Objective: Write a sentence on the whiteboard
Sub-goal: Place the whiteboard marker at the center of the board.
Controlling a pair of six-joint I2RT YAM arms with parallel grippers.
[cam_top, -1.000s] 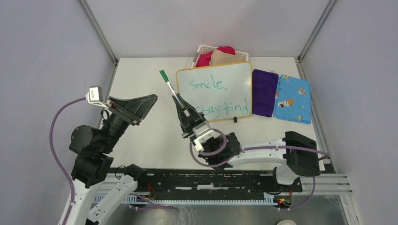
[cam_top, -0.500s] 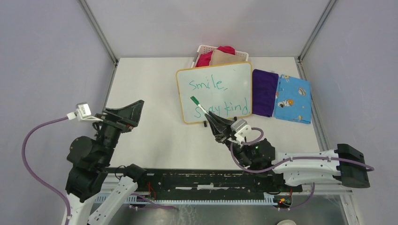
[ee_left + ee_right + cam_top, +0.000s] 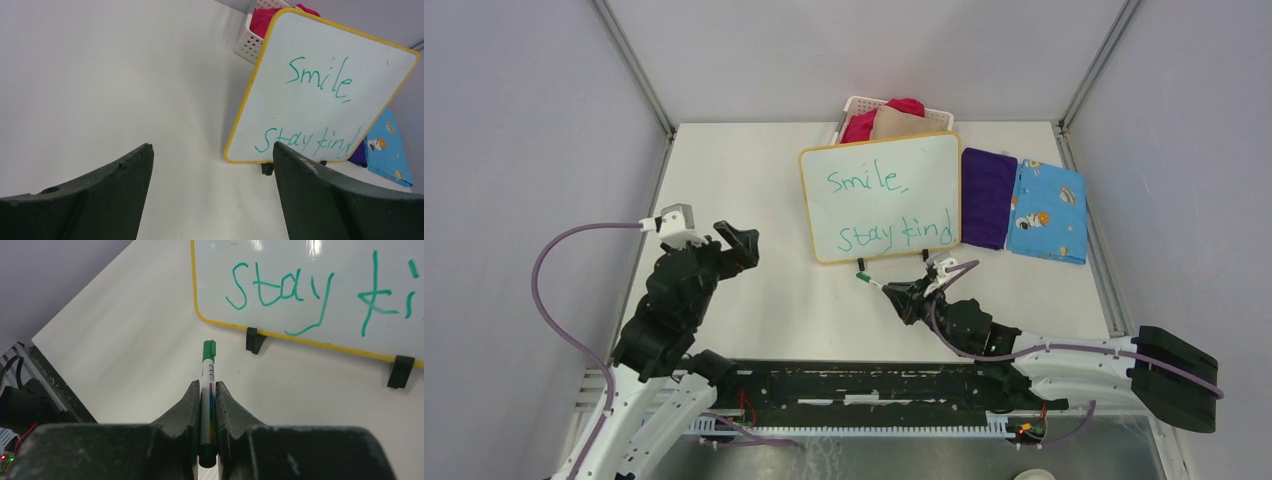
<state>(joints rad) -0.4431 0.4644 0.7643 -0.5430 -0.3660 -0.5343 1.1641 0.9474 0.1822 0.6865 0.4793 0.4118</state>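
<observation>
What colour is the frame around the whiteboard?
Yellow-orange, a thin band round the whiteboard; it shows best in the left wrist view.

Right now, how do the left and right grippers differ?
The left gripper is open and empty; the right gripper is shut on a green marker. The right gripper sits just in front of the whiteboard's lower edge; the left gripper is off to the board's left. Shared: both point toward the whiteboard, neither touching it.
</observation>
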